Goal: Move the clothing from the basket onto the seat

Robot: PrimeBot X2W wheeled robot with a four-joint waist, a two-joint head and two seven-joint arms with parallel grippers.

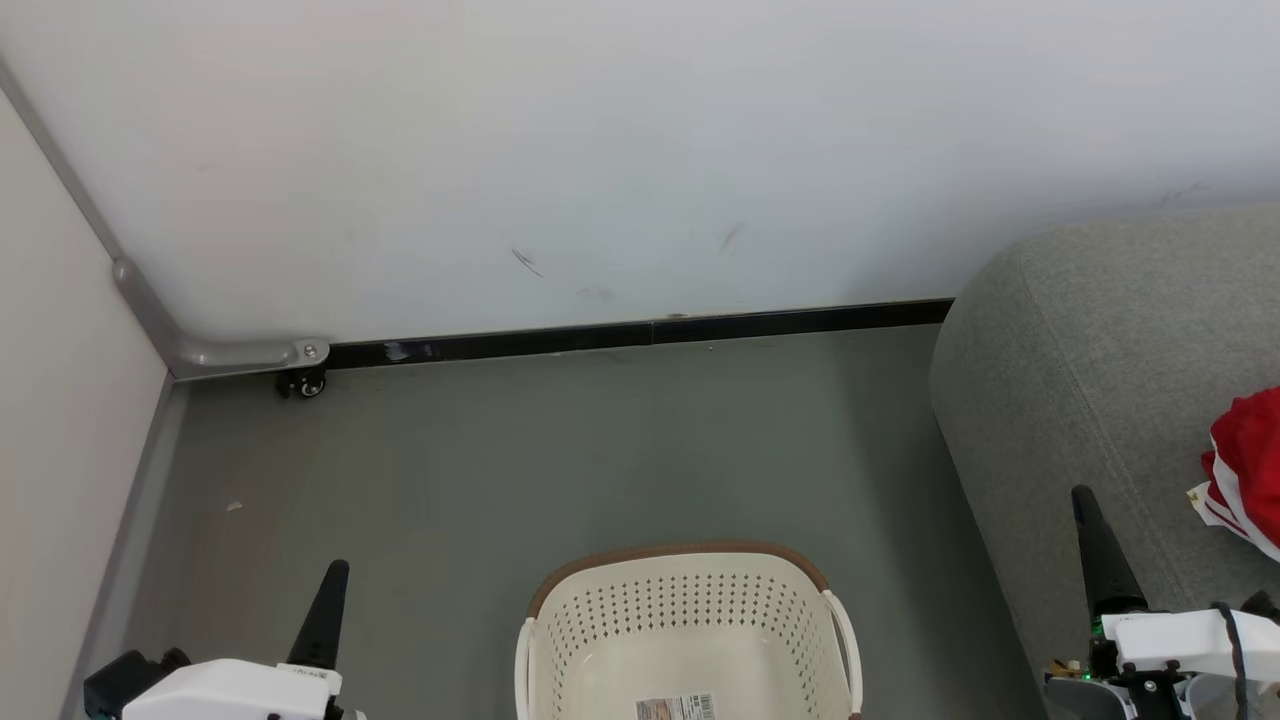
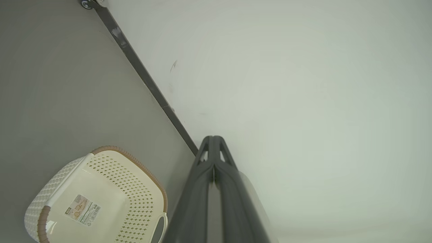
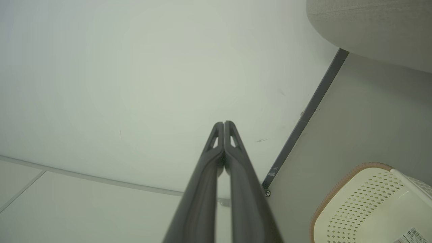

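The cream-white basket (image 1: 690, 620) stands on the floor at the bottom middle of the head view, with nothing but a label on its bottom; it shows too as the basket (image 2: 98, 199) and the basket (image 3: 374, 206). Red clothing (image 1: 1248, 470) with white trim lies on the grey seat (image 1: 1100, 360) at the right edge. My left gripper (image 1: 335, 572) is left of the basket, shut and holding nothing, its fingertips pressed together (image 2: 213, 138). My right gripper (image 1: 1082, 497) is in front of the seat, also shut and holding nothing (image 3: 224, 123).
A white wall (image 1: 600, 150) with a black skirting strip (image 1: 640, 335) runs behind the grey floor (image 1: 550, 450). A pale panel (image 1: 60, 400) with a small caster (image 1: 305, 383) at its foot stands at the left.
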